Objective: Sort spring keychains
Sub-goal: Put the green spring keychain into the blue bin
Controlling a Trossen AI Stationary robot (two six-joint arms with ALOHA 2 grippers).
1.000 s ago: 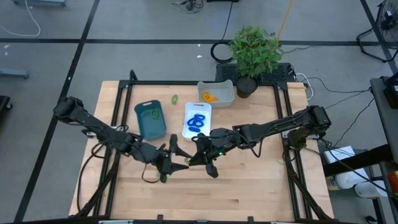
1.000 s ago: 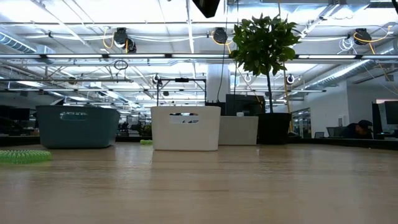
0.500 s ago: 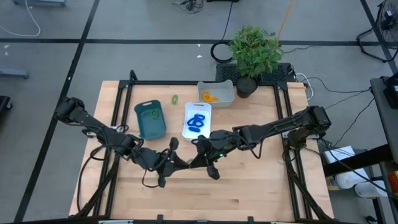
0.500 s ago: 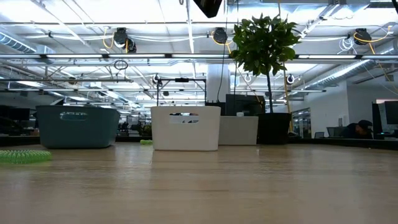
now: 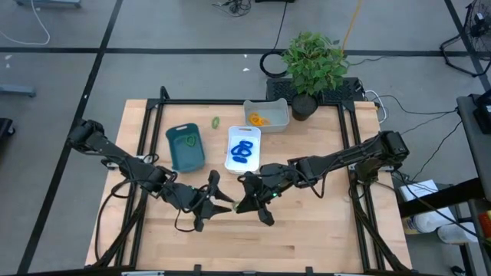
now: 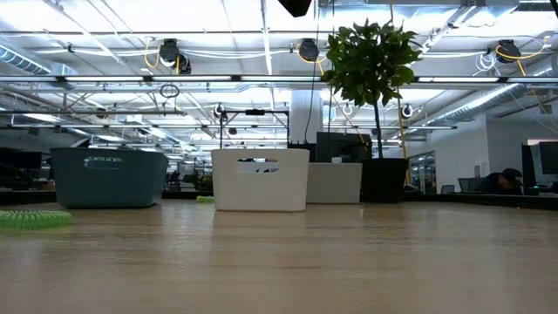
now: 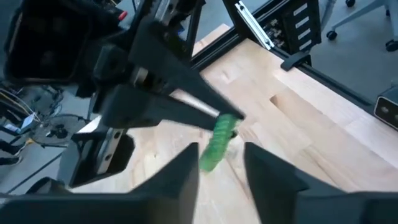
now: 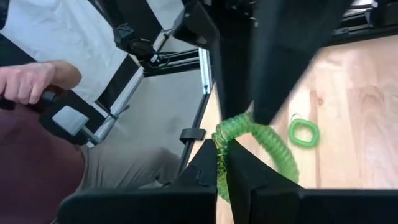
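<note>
1. Left gripper [image 5: 220, 202]: I read it over the middle of the table [image 5: 307, 230], pointing toward the right arm. In the left wrist view its fingers [image 7: 185, 171] stand apart with a clear gap, and nothing is clamped between them.
2. Right gripper [image 5: 242, 202]: it sits just beside the left gripper, tip to tip. Its fingers [image 8: 205, 163] are pinched together on a green spring keychain [image 8: 261, 134].
3. Held keychain: in the left wrist view the green coil hangs from the right gripper's tips, and its lower end reaches the mouth of the left gripper's gap (I cannot tell whether it touches either left finger).
4. Second green loop [image 8: 303, 132]: it lies flat on the wood beyond the held coil, apart from both grippers.
5. Teal tray [image 5: 185, 153]: it holds one green keychain [image 5: 186, 140].
6. White tray [image 5: 243, 162]: it stands beside the teal tray and holds the blue keychains [image 5: 242, 150].
7. Pale tray [image 5: 268, 107]: it stands at the far edge, near the potted plant [image 5: 313, 63], and holds the orange keychains [image 5: 257, 119].
8. Loose green keychain [image 5: 216, 122]: it lies on the table between the teal tray and the pale tray.
9. Off the table: a person's hand [image 8: 34, 81] shows in the right wrist view, well away from both grippers.
</note>
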